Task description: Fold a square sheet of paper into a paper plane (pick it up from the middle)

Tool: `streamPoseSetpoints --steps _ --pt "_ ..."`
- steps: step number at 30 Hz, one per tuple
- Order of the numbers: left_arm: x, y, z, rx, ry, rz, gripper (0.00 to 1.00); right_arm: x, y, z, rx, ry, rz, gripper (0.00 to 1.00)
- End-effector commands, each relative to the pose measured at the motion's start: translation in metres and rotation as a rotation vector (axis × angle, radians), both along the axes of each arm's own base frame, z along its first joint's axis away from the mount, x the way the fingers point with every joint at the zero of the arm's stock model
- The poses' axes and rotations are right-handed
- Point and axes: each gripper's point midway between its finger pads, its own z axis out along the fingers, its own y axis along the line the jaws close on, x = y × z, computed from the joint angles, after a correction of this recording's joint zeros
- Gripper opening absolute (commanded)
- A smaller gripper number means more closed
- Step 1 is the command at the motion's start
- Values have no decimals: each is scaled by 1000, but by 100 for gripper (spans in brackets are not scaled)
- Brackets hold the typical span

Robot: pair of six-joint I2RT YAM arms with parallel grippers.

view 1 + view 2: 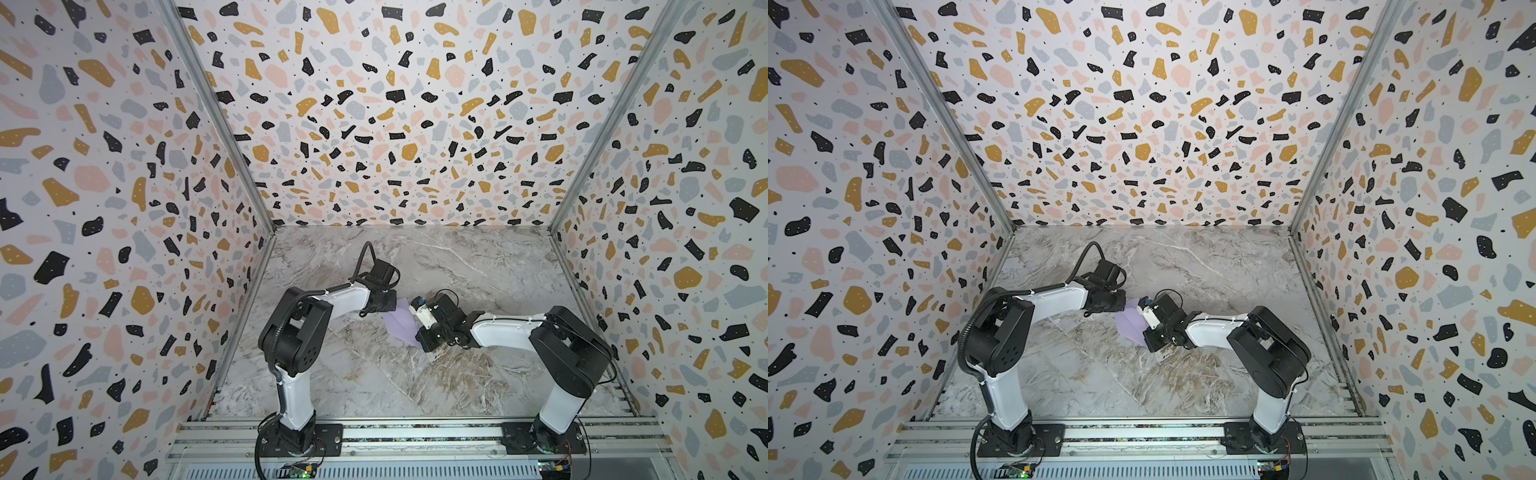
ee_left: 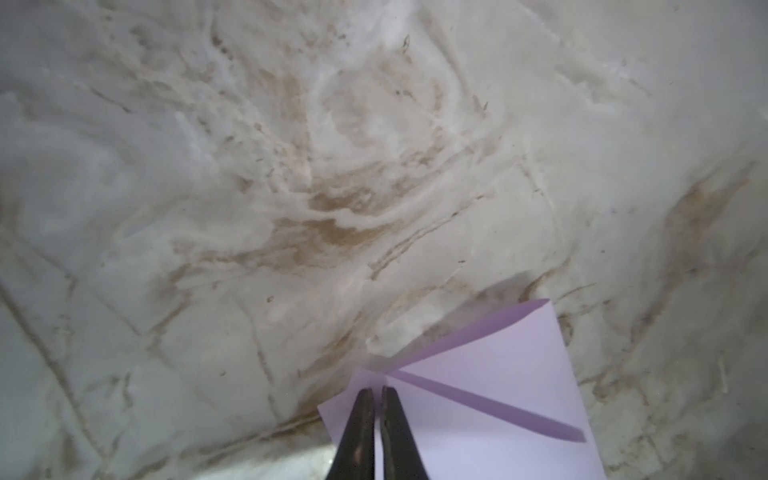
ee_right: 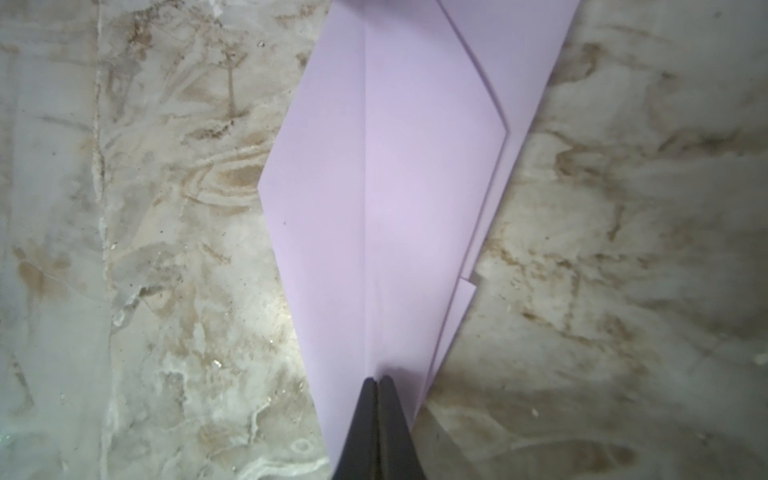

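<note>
- Walls [image 1: 374,104]: three flat panels enclose the cell, printed with a terrazzo pattern of black, ochre, pink and grey chips on white. Bare metal strips run up the corners.
- Bench [image 1: 374,374]: a smooth, faintly glossy slab with a marble look, grey-white with brown veins and fine pale lines.
- Rail [image 1: 415,432]: a ribbed aluminium track along the near edge carries both arm bases on black plates.
- Left arm [image 1: 345,295]: white shell links with black joints and a corrugated black cable hose. It reaches in towards the middle of the bench.
- Right arm [image 1: 507,328]: the same build, bent low over the bench and meeting the left arm near the centre.
- Paper plane [image 3: 395,187]: thin, matt, pale lilac paper with no print, lying flat on the bench between the two wrist heads, as both top views show [image 1: 401,326].
  - It is a long pointed kite shape with a sharp centre crease.
  - A second layer shows along one long edge.
  - In the left wrist view a raised fold casts a darker lilac stripe across it [image 2: 478,395].
- Right gripper [image 3: 377,380]: slim, dark, tapering fingers pressed together with no gap. Their tips sit on the centre crease close to the narrow end of the plane.
- Left gripper [image 2: 377,390]: matching dark fingers drawn together, with only a hairline slit between them. The tips are over a corner of the plane where the folds meet. I cannot tell whether a layer of paper is nipped in the slit.
</note>
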Motion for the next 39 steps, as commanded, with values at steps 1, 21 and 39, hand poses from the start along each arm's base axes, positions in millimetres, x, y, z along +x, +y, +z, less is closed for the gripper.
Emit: streamPoseSetpoints --steps 1,21,39 --pt "6 5 0 58 -8 3 8 -14 -20 -29 -98 78 -18 3" --pt "27 10 74 -24 -206 106 22 1 7 31 144 40 -75 31" --pt "-57 -32 114 -683 -304 -29 100 50 -54 82 361 -35 -295 57"
